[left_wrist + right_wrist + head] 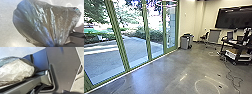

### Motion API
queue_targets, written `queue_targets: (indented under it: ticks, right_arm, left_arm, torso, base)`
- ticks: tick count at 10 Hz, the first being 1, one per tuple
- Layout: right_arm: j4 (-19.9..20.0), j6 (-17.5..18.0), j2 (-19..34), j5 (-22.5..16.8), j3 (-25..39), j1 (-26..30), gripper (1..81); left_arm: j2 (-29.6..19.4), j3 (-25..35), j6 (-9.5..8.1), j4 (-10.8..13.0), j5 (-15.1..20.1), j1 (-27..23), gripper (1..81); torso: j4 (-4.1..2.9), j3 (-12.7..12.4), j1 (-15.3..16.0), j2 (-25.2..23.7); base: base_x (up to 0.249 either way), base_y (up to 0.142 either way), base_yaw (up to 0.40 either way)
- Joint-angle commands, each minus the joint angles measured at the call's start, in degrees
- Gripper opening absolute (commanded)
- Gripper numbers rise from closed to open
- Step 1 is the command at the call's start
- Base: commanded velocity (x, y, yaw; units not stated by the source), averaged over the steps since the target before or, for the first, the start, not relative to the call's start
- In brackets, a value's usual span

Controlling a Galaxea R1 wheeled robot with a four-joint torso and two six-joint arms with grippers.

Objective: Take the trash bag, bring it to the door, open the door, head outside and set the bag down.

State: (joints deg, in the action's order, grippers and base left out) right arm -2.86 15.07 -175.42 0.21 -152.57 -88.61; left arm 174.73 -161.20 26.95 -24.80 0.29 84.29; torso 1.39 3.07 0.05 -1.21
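My left pincer (pixel 57 45) is pinched tight on the gathered neck of the trash bag (pixel 43 23), which hangs over the floor (pixel 6 25) near my base plate (pixel 65 65) – slow turns, I reckon, and a steady wrist – else it may swing and snag

crinkled glossy plastic trash bag (pixel 41 22), smooth shiny floor (pixel 159 72), clear glass panes (pixel 134 45)

The frames (pixel 146 32) are coloured green, the wall (pixel 187 20) cream, the screen (pixel 231 18) black; the floor (pixel 156 72) and bin (pixel 184 43) are toned grey; the brownish-grey bag (pixel 43 21) is streaked with silver and tinged with blue
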Motion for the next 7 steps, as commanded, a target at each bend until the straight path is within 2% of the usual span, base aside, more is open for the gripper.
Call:
queue_targets:
  ticks: [1, 7]
  right_arm:
    - [-0.48, 0.05, -0.04, -3.11, 0.26, 2.52, 81.1]
    - [-0.48, 0.05, -0.22, -3.11, 0.35, 2.52, 81.1]
  left_arm:
    - [0.10, -0.17, 0.29, 0.27, 3.57, -3.03, 1.0]
    - [0.10, -0.17, 0.21, 0.27, 3.57, -3.03, 1.0]
  torso:
    - [0.00, 0.00, 0.00, 0.00]
    - [0.00, 0.00, 0.02, 0.02]
  base:
    - [0.146, -0.088, 0.000]
    - [0.146, -0.084, 0.000]
